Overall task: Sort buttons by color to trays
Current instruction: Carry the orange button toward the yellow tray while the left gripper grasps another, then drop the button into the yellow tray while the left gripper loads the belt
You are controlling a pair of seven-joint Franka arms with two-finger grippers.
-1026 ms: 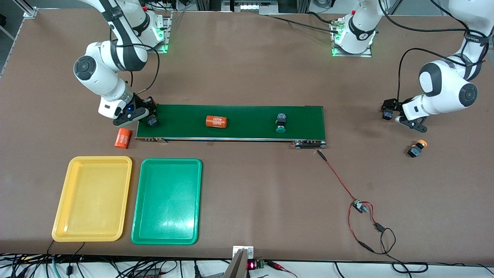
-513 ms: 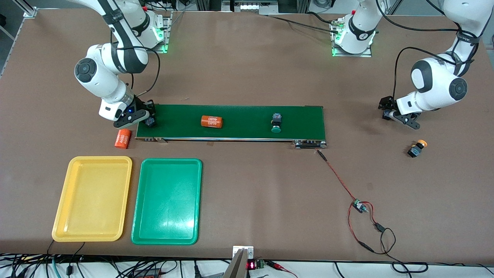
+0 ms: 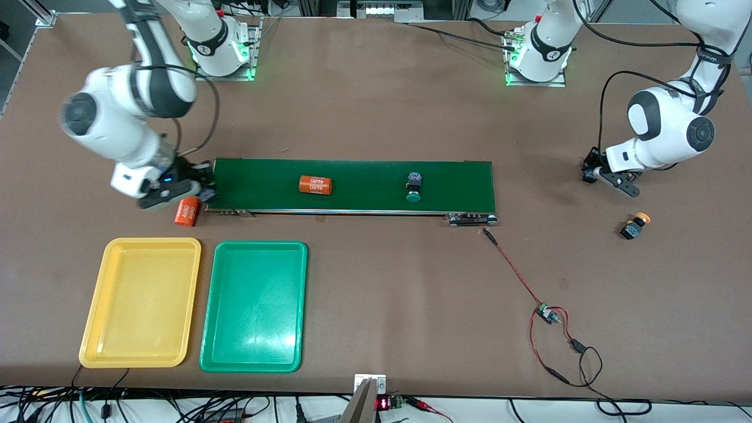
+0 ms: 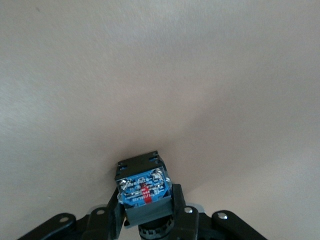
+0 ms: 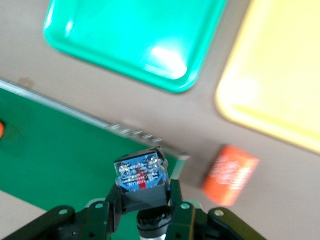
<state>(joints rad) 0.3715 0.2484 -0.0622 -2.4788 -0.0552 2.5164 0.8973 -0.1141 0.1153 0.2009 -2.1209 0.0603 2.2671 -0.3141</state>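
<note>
The right arm has swung off the end of the long dark green belt (image 3: pixel 352 185); its right gripper (image 3: pixel 194 191), clamped on a black-and-blue button (image 5: pixel 141 179), now hangs over the orange cylinder (image 3: pixel 187 211), short of the yellow plastic tray (image 3: pixel 94 335) and green plastic tray (image 3: pixel 210 346). The left gripper (image 3: pixel 594 174) has just clamped another button (image 4: pixel 142 186) over the table (image 3: pixel 376 305). Cap colours are hidden; both trays await buttons.

Bright even overhead light, white glare patch on the shallow green plastic tray (image 5: pixel 145 42), motion blur on the right arm, soft shadows on the brown desk (image 3: pixel 376 282)
</note>
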